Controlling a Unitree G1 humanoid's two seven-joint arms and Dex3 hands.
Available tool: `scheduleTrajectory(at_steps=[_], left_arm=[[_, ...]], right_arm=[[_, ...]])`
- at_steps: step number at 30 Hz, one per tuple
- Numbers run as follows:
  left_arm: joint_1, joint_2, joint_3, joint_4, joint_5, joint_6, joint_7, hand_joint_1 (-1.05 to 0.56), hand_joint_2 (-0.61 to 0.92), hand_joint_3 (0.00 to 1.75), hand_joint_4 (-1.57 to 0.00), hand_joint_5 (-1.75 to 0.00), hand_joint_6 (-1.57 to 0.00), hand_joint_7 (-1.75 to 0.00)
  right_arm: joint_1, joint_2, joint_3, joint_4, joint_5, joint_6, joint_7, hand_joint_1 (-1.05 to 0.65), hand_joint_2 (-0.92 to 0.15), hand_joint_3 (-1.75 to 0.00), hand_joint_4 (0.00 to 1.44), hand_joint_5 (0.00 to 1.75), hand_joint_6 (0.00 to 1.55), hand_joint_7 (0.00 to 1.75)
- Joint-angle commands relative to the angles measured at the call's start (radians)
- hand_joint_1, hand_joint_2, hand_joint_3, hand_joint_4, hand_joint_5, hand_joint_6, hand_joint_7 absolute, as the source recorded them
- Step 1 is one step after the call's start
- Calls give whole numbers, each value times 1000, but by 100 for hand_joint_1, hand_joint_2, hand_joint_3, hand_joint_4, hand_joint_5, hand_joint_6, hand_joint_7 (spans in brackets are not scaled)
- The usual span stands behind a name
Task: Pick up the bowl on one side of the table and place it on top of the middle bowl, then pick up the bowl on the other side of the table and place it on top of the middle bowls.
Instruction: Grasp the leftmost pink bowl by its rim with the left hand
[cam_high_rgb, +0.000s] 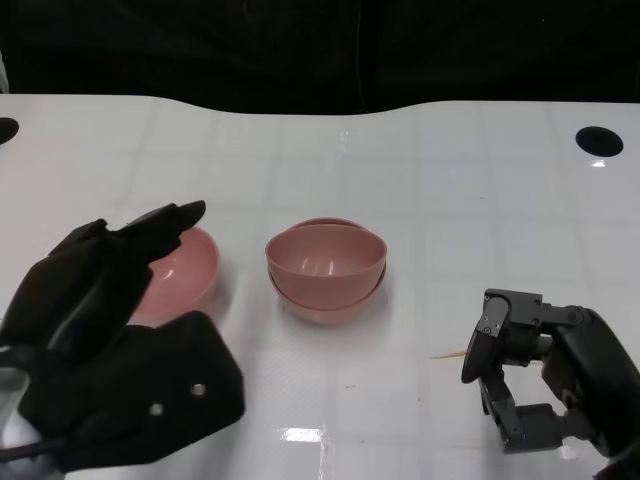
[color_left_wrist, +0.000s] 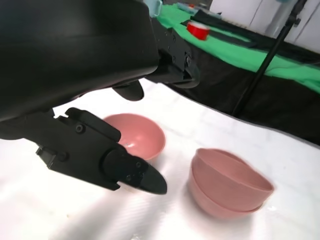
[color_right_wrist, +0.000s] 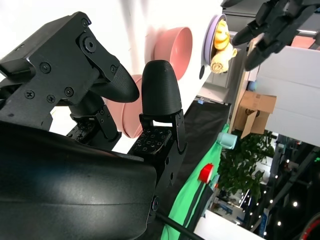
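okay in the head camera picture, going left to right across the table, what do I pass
Left hand → single pink bowl → stack of two pink bowls → right hand. The left hand partly covers the single bowl's near edge.

two stacked pink bowls (cam_high_rgb: 326, 270), single pink bowl (cam_high_rgb: 183, 272) left

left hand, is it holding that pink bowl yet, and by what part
No. The left hand hovers open over the single pink bowl without gripping it. The right hand holds nothing either.
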Motion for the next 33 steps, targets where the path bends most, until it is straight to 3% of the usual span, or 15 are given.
scheduleTrajectory(at_steps=[1, 9, 17, 19, 20, 23, 24, 25, 27, 28, 29, 33], left_arm=[[-46, 15, -53, 102, 89, 8, -11, -47, 91, 0, -10, -64, -34, -4], [-161, 1, -172, 418, 283, -31, 20, -49, 91, 0, -39, -27, -42, -1], [-269, -28, -222, 710, 311, -128, 65, -47, 92, 2, -54, -16, -50, -2], [-287, -36, -217, 784, 290, -177, 111, -41, 92, 2, -73, -20, -56, -3], [-294, -39, -212, 815, 277, -204, 134, -37, 92, 2, -82, -24, -62, -5], [-303, -36, -198, 891, 240, -314, 241, -30, 89, 1, -81, -145, -108, -10], [-305, -35, -193, 909, 233, -347, 286, -30, 90, 3, -83, -159, -116, -12], [-306, -34, -189, 923, 228, -371, 319, -29, 91, 7, -86, -167, -114, -31], [-308, -27, -182, 937, 225, -407, 369, -27, 92, 14, -87, -173, -89, -93], [-308, -24, -178, 933, 226, -412, 378, -27, 92, 17, -86, -174, -82, -109], [-309, -21, -174, 922, 231, -411, 380, -26, 92, 19, -83, -174, -78, -105], [-314, 3, -163, 876, 253, -425, 400, -30, 92, 11, -84, -175, -89, -69]], right_arm=[[4, 6, -18, -24, 15, 35, -5, -6, -31, -153, 93, 175, 81, 151], [2, 12, -13, -9, 0, 18, 3, -4, -33, -154, 92, 175, 82, 150], [8, 11, -12, -12, 1, 10, 12, -4, -32, -154, 92, 175, 82, 150], [6, 12, -11, -10, 8, 10, 18, -4, -32, -154, 91, 175, 82, 150], [6, 13, -11, -9, 11, 9, 20, -3, -33, -154, 91, 175, 82, 150], [13, 18, -9, -24, 8, 32, 16, -3, -32, -153, 91, 175, 83, 149], [15, 19, -9, -30, 10, 37, 17, -3, -32, -154, 91, 175, 83, 149], [16, 20, -9, -33, 12, 39, 18, -3, -32, -154, 91, 175, 83, 149], [19, 23, -6, -35, 10, 39, 18, -2, -32, -154, 91, 175, 83, 149], [20, 25, -5, -33, 8, 38, 18, -2, -32, -154, 91, 175, 83, 149], [21, 27, -3, -30, 9, 36, 19, -2, -32, -154, 91, 175, 83, 149], [25, 31, 6, -23, -1, 31, 19, -2, -32, -154, 91, 175, 83, 150]])
